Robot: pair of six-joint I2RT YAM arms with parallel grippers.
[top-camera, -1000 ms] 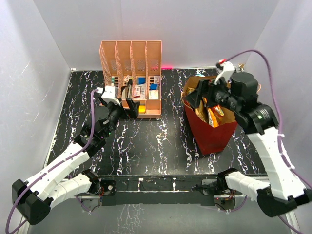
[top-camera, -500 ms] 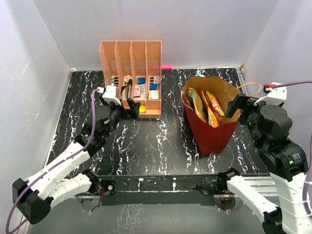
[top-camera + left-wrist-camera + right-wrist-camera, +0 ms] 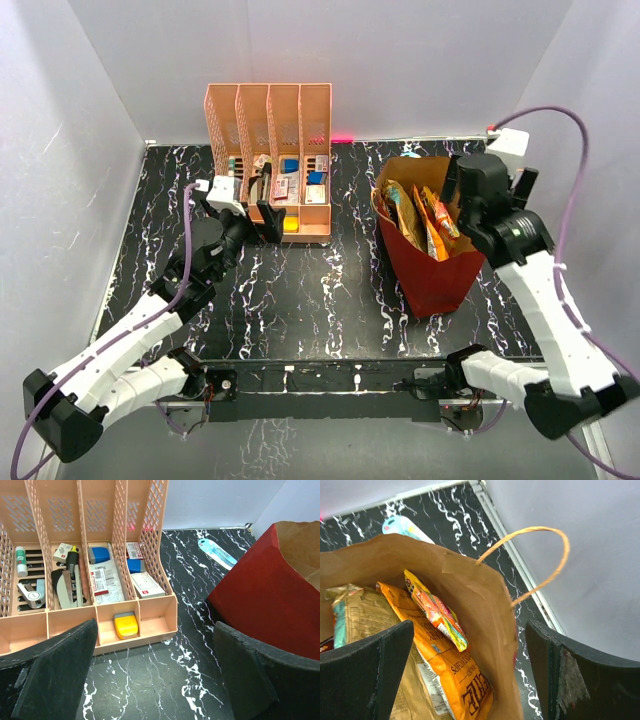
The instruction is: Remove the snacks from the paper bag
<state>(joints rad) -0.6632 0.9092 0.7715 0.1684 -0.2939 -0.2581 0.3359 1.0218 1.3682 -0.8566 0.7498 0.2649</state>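
Black, white-veined marble tabletop (image 3: 320, 300) enclosed by plain white walls.

1. Paper bag (image 3: 436, 272): stands upright on the right half of the table, mouth open upward. Dark red outside, brown kraft inside. One thin loop handle (image 3: 540, 555) arches off its right rim.
2. Snacks: all visible packets are inside the bag, standing on edge. A flat orange packet (image 3: 445, 670) leans against the right inner wall. A small orange-red candy bag (image 3: 437, 614) rests on top of it. A gold and teal packet (image 3: 345, 615) sits to their left.
3. Right gripper (image 3: 467, 627): positioned above the far right corner of the bag mouth. Fingers (image 3: 375, 675) are spread wide. Nothing is held. In the wrist view, the bag's right wall lies between them.
4. Left gripper (image 3: 155, 625): positioned well above the table, just near of the peach slotted organiser (image 3: 270, 130). Fingers (image 3: 55, 675) are spread wide and empty.
5. Organiser: stands at the far left-centre, well apart from the bag; its compartments hold small office items.
6. Light-blue oval packet (image 3: 216, 552): lies flat on the table beyond the bag.
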